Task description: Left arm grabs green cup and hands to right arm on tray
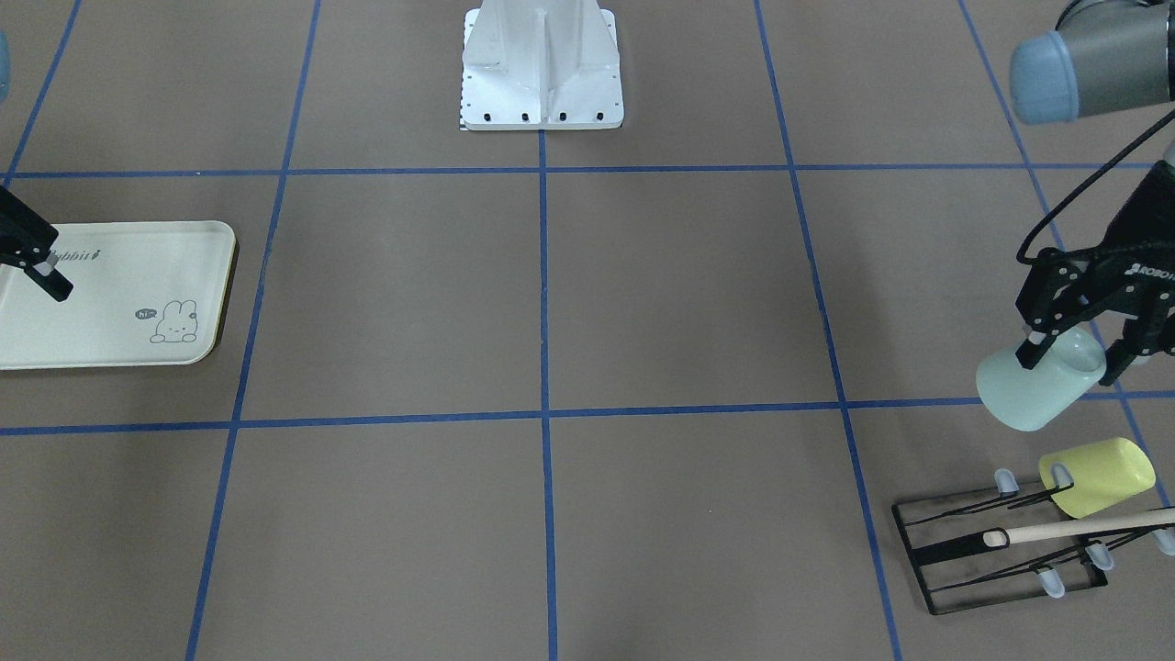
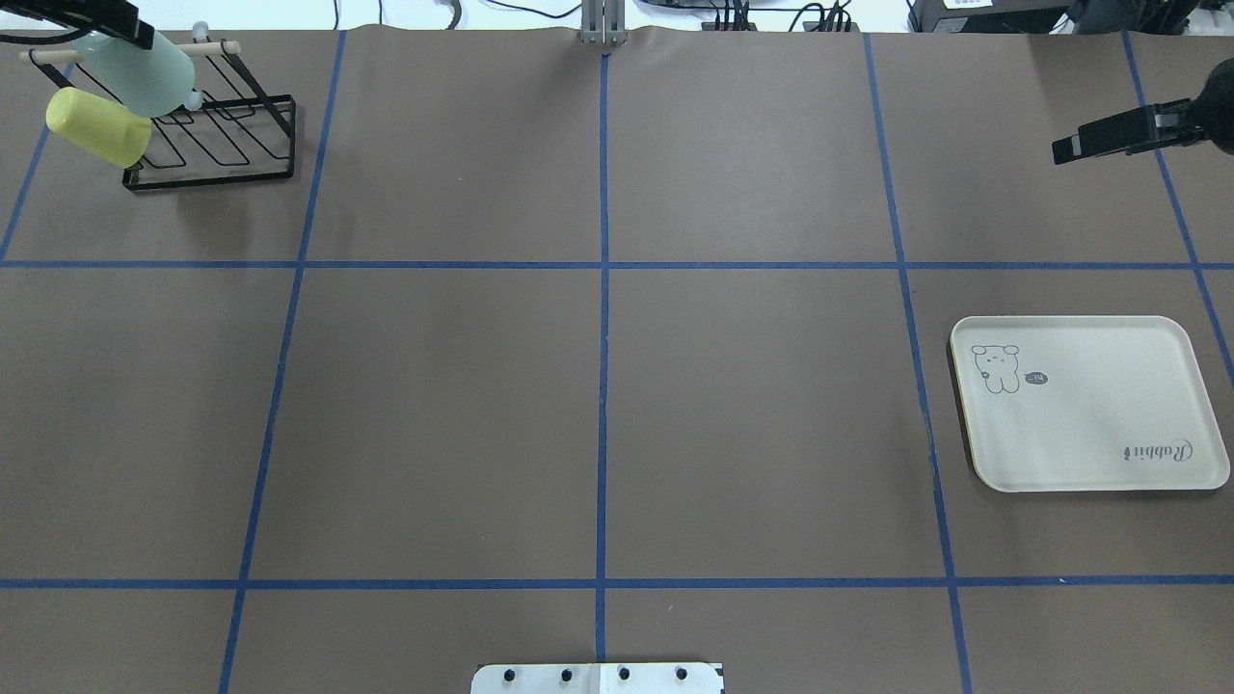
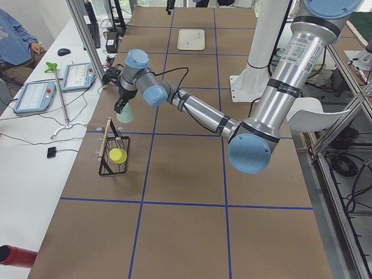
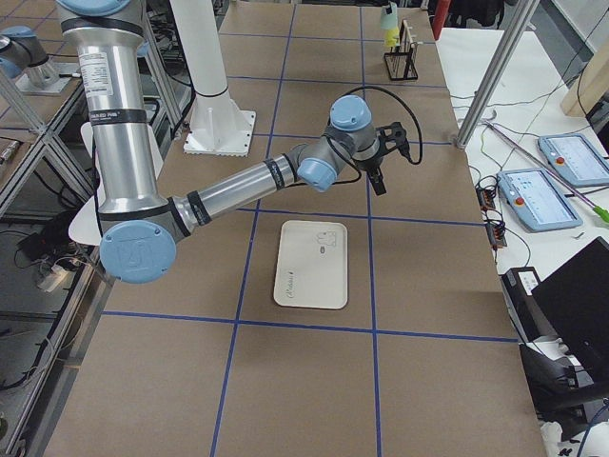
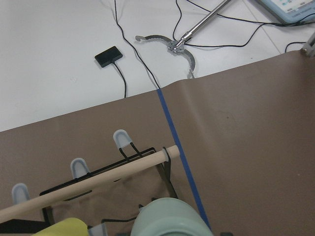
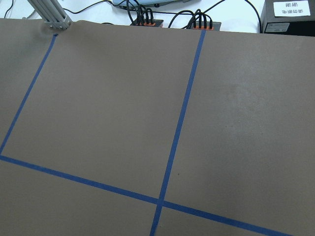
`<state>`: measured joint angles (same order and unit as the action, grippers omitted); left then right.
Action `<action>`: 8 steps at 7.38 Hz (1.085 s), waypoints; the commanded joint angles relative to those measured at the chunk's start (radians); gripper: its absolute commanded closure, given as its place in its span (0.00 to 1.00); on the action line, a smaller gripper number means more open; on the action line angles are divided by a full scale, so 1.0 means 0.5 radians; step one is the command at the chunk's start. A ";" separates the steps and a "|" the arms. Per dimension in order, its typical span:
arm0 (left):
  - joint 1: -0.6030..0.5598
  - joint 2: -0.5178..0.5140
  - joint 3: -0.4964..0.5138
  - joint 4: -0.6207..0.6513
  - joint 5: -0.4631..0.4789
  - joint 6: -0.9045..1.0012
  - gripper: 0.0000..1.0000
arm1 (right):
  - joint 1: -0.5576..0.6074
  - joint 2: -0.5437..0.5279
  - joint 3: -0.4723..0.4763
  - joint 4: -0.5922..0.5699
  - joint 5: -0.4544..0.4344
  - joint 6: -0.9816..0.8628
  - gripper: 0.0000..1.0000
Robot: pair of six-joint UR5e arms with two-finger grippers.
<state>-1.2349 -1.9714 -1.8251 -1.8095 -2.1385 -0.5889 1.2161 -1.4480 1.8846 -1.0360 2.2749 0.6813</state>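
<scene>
Left claw [image 1: 1076, 364] clamping green cup [image 1: 1023, 390], long axis tilted, wider end lowest, right claw [image 2: 1060, 151], state unclear

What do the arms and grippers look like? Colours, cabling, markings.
Both the left arm and right arm are silver-grey tubes with pale-blue joint caps and black bands on the tubes. A black cable loops along each forearm. The left gripper and right gripper are black two-finger units; the left bears white lettering.

The tray [image 1: 138, 271] and right end effector [image 1: 46, 275] run off the front view's left edge, its jaws unreadable.
</scene>
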 commanded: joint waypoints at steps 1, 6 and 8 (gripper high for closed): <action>0.031 -0.048 -0.123 -0.086 -0.012 -0.471 0.98 | -0.100 0.103 -0.020 0.267 -0.006 0.350 0.00; 0.346 -0.147 -0.270 -0.639 -0.055 -1.413 0.98 | -0.269 0.147 -0.036 1.278 -0.085 1.286 0.00; 0.454 -0.177 -0.375 -0.893 -0.055 -1.775 0.98 | -0.492 0.147 -0.035 1.839 -0.370 1.703 0.00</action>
<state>-1.0431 -2.0481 -1.9840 -2.1772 -2.1659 -1.3648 1.0416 -1.3746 1.8672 -0.2908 2.1768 1.4043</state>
